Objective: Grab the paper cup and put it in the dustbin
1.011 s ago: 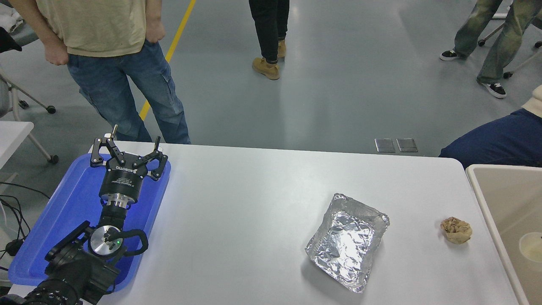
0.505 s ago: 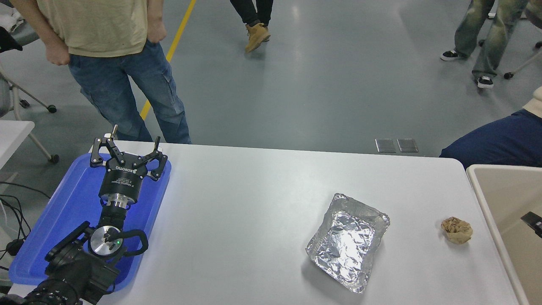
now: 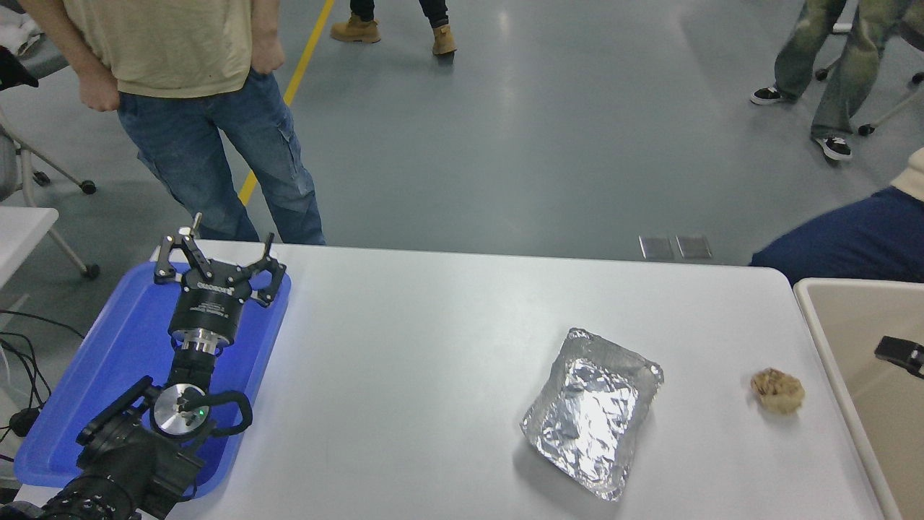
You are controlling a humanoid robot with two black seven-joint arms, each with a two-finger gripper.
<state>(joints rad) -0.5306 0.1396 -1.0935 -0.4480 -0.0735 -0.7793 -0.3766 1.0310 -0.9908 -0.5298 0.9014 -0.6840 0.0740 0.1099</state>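
I see the right gripper (image 3: 901, 352) over the dustbin (image 3: 837, 318), jaws unreadable. Left gripper (image 3: 216, 261) parked over tray (image 3: 94, 361), jaws apart.

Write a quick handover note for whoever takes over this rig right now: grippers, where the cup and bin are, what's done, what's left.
Left gripper: open, parked over the blue tray.
Right gripper: only a black tip shows at the right edge, over the dustbin; open or shut cannot be told.
Paper cup: not visible on the table or in the visible part of the bin.
On the table: foil tray, crumpled paper ball.
Left: check the cup is in the bin.
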